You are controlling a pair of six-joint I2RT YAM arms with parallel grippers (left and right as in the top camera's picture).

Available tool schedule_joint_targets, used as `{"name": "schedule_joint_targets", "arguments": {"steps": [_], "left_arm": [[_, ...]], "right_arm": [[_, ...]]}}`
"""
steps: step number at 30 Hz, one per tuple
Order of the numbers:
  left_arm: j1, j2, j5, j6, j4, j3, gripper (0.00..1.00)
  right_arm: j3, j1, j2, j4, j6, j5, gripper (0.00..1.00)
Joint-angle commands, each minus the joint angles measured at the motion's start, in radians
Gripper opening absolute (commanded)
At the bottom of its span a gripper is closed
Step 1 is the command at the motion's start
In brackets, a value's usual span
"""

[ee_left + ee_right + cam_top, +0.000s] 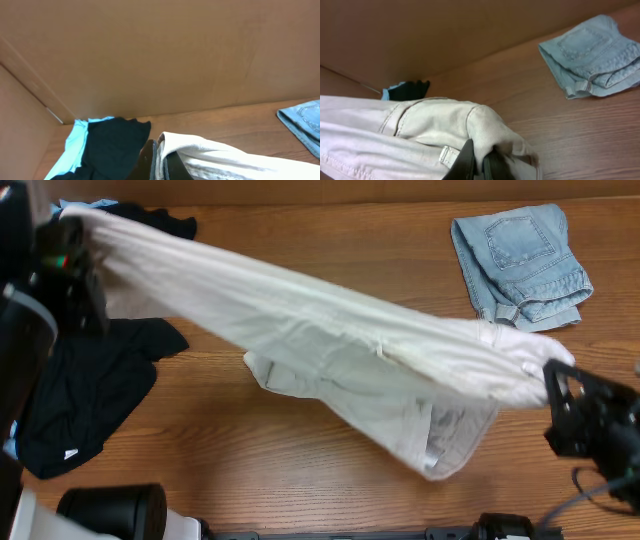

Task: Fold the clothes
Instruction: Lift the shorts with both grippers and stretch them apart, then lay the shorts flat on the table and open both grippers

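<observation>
Overhead view, clock face centred on the worktop [300,490], 6 o'clock at the arm bases.

- Nearest, 4 o'clock: right gripper [550,385]. The wrist view shows its jaws pinching a bunched end of the beige shorts [330,340], with a belt loop just beside the fingers [466,159].
- Centre: the shorts are stretched in a long band from 4 o'clock up to 10 o'clock, lifted off the wood along the top edge. A loose lower panel sags toward 5 o'clock. I cannot tell whether it touches the worktop.
- 8 o'clock: black garment [90,395], lying flat and rumpled, with part of it under the left arm.
- 10 o'clock: left gripper [72,248]. In the wrist view its jaws are closed on the other end of the shorts, which fold over the fingers [150,157].
- 11 o'clock, beyond the left gripper: a second black piece [114,142] with a sky-blue piece [75,142] touching its left side.
- 2 o'clock: denim piece [520,265], folded, back pocket up, well apart from the shorts' centre and near their right end.
- Farthest: plain brown wall [160,55] along the back edge.
</observation>
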Motion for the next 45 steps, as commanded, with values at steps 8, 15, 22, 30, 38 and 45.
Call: {"name": "schedule_joint_targets", "arguments": {"steps": [8, 15, 22, 30, 38, 45], "left_arm": [[0.013, -0.116, -0.085, -0.034, -0.017, 0.011, 0.04], [0.013, -0.124, -0.154, -0.056, -0.016, -0.022, 0.04], [0.013, -0.147, -0.179, -0.058, -0.016, -0.033, 0.04], [0.013, -0.32, -0.23, -0.085, -0.016, -0.033, 0.04], [0.013, -0.452, -0.271, -0.111, -0.014, -0.034, 0.04], [0.013, -0.447, -0.272, -0.122, 0.011, -0.16, 0.04]], "right_arm": [[0.183, -0.013, -0.053, -0.093, -0.021, 0.094, 0.04], [0.161, -0.013, -0.05, -0.092, -0.022, 0.108, 0.04], [0.196, -0.013, -0.051, -0.051, -0.042, 0.05, 0.04], [0.384, -0.013, -0.051, -0.157, -0.077, 0.005, 0.04], [0.453, -0.013, -0.051, -0.235, -0.097, 0.006, 0.04], [0.209, -0.013, -0.051, -0.115, -0.102, -0.025, 0.04]]}}
